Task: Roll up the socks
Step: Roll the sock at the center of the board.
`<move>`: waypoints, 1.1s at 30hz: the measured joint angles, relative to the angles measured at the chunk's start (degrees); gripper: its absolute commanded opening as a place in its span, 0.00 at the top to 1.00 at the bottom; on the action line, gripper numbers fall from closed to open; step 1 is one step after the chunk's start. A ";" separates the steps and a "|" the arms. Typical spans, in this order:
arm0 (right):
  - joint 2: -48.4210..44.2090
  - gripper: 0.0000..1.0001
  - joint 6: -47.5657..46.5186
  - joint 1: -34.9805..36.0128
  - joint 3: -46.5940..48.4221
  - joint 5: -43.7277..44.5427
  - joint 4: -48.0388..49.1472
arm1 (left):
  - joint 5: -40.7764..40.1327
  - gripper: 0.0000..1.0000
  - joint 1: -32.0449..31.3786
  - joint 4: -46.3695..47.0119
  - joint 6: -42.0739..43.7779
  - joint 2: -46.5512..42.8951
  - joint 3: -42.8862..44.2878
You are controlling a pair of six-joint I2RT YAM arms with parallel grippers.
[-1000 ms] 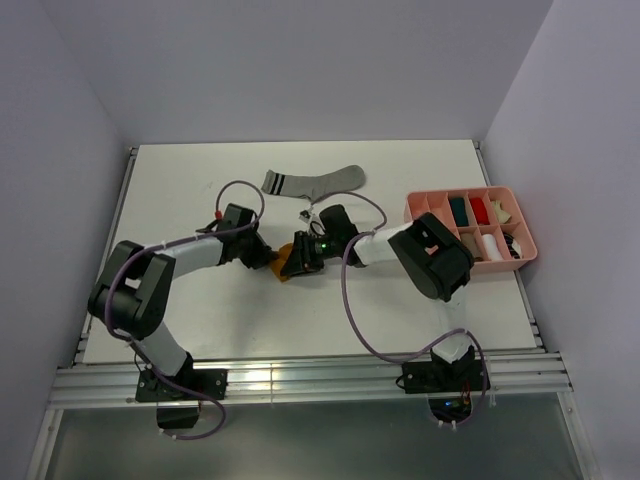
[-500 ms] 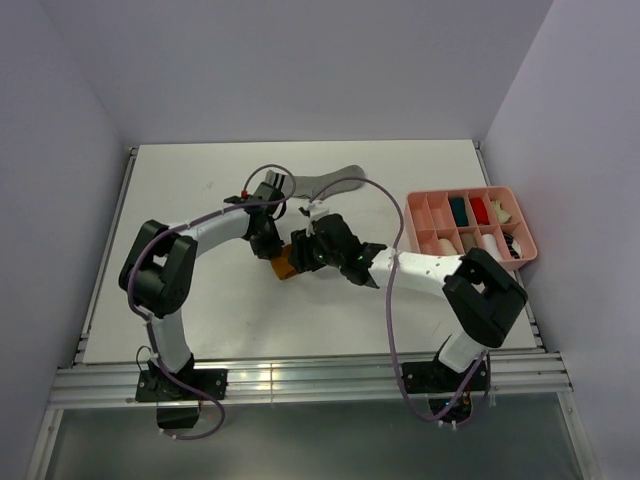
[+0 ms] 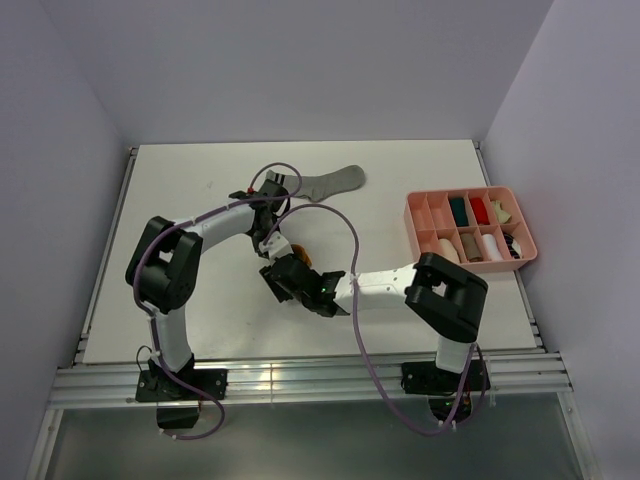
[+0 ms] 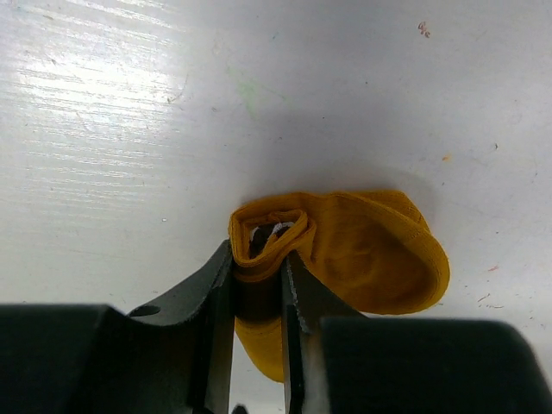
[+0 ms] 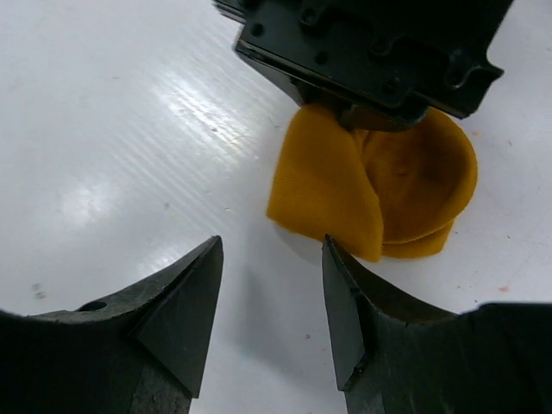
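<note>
The mustard-orange sock lies partly rolled on the white table. My left gripper is shut on its rolled end, with a bit of white cuff showing inside the roll. From above, only a small patch of this sock shows beside the left gripper. My right gripper stands open just short of the sock, with bare table between its fingers. In the top view the right gripper sits on the near side of the sock. The grey sock lies flat farther back, its cuff end hidden behind the left arm.
A pink compartment tray at the right edge holds several small rolled bundles. The left gripper's black body hangs over the sock in the right wrist view. Grey walls close the table on three sides.
The right gripper has opened, let go of the mustard sock and drawn back toward the near edge. The left gripper stays shut on the sock's rolled end.
</note>
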 measured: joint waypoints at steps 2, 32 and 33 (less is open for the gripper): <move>1.09 0.43 -0.17 -0.02 0.24 1.51 -0.17 | -0.02 0.99 -0.04 -0.07 0.20 0.02 0.04; 2.14 0.43 2.38 -0.24 5.73 4.20 -4.70 | 0.09 0.99 -0.22 -0.79 1.68 0.42 0.70; 2.12 0.43 2.58 -0.31 5.92 4.20 -5.05 | 0.09 0.99 -0.20 -0.76 1.68 0.42 0.70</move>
